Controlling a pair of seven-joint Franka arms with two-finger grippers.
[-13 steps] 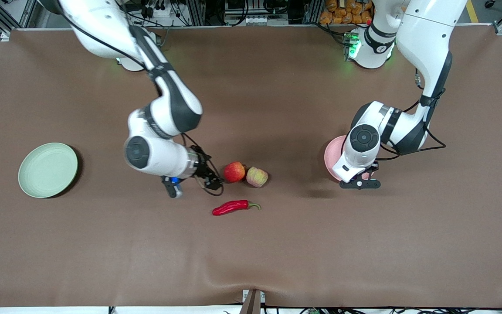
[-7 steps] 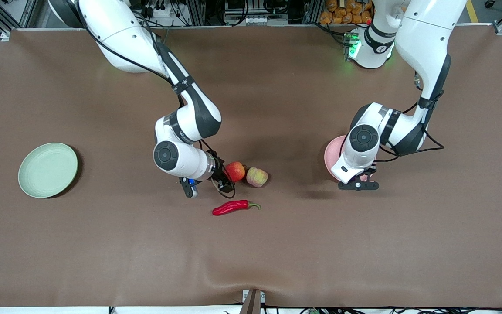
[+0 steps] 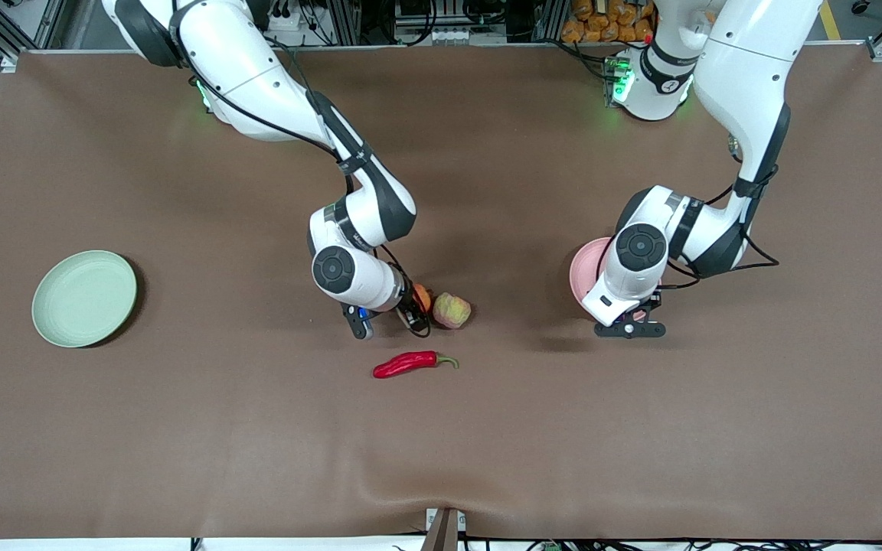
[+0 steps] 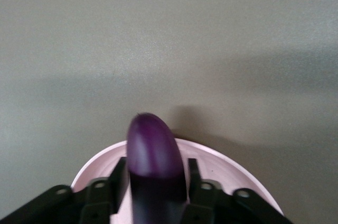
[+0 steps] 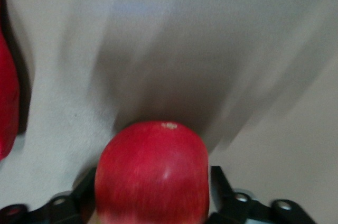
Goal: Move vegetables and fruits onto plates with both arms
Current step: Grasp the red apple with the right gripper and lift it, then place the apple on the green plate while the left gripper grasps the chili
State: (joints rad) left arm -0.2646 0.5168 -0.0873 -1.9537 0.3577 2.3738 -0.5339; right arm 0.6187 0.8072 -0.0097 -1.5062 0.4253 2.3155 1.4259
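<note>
Tabletop (image 3: 181, 444): brown cover, front view used as the clock face.

Right arm (image 3: 257, 76) reaches from 11 o'clock down to centre. Left arm (image 3: 747, 69) drops from 1 o'clock and folds over the 3 o'clock zone.

Pale green plate (image 3: 84, 298) at 9 o'clock, bare. Pale pink plate (image 3: 585, 268) at about 3 o'clock of the fruits, half covered by the left wrist.

Eggplant (image 4: 153, 150) sits within the left end effector (image 3: 631, 325), tip out over the pink plate's rim. Whether it is pinched or already freed, cannot tell.

Chili (image 3: 407, 364) lies flat at 7 o'clock of the paler fruit (image 3: 452, 310), untouched. Bright red fruit (image 5: 153, 171) is just beside the paler one, at its 9 o'clock.

Change over the last second: right end effector (image 3: 413, 312) has swept in from 9 o'clock of the red fruit, arrived over it, and now starts to close around it, not yet pinching it. The fruit is largely hidden under the wrist in the front view and looks not yet lifted. Left arm has barely shifted above the pink plate.

Meaning: first fruit pick appears under way, likely bound for a plate. Eggplant delivery looks to be at the release stage. Chili and paler fruit remain.

Writing: no legible brand or label anywhere.
</note>
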